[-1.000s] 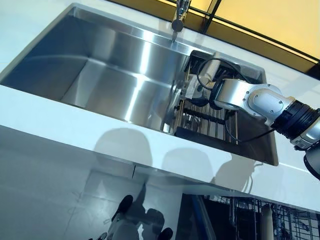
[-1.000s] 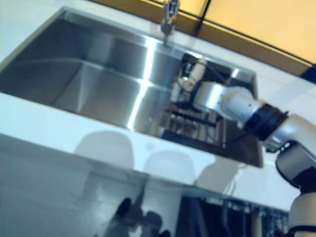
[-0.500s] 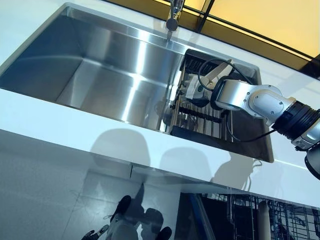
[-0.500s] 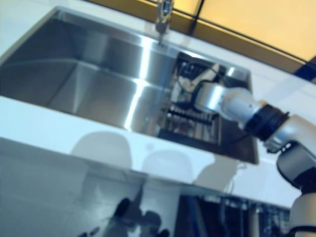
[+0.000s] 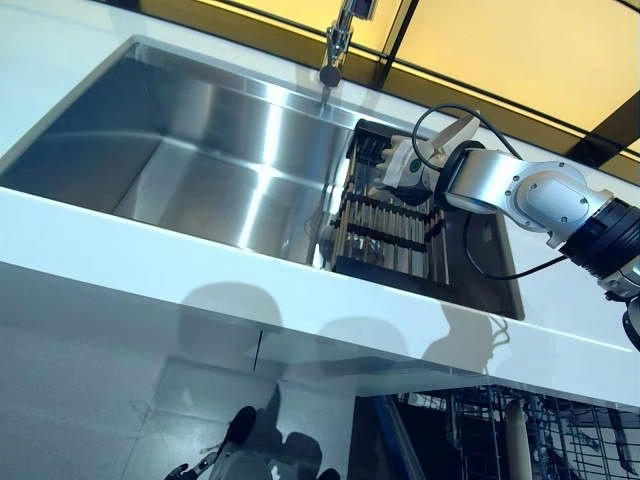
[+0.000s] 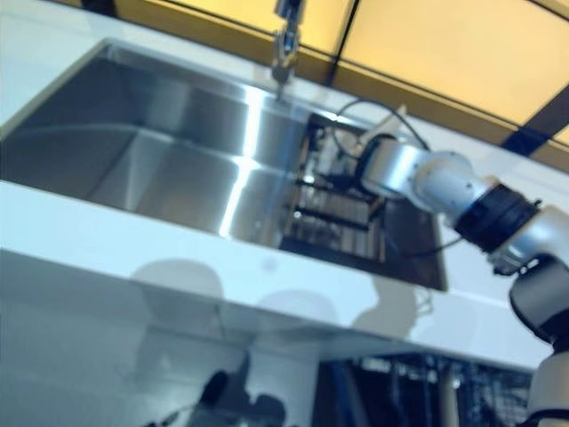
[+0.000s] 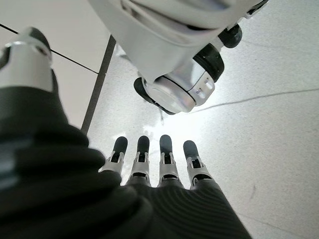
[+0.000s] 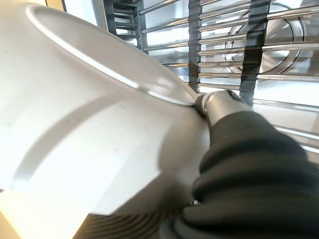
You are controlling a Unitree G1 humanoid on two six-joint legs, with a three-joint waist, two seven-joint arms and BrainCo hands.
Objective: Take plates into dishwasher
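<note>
Right hand (image 8: 234,149) had the white plate (image 8: 89,124) pinched, held above the drying rack (image 5: 390,235) in the sink (image 5: 200,150). Pickup step, I'd say; next it needs carrying down to the dishwasher rack (image 5: 520,440). Left hand (image 7: 154,169) hung relaxed, empty.

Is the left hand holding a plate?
No. In its wrist view the left hand hangs over the floor with straight fingers and nothing in it; the white plate is at the right hand.
</note>
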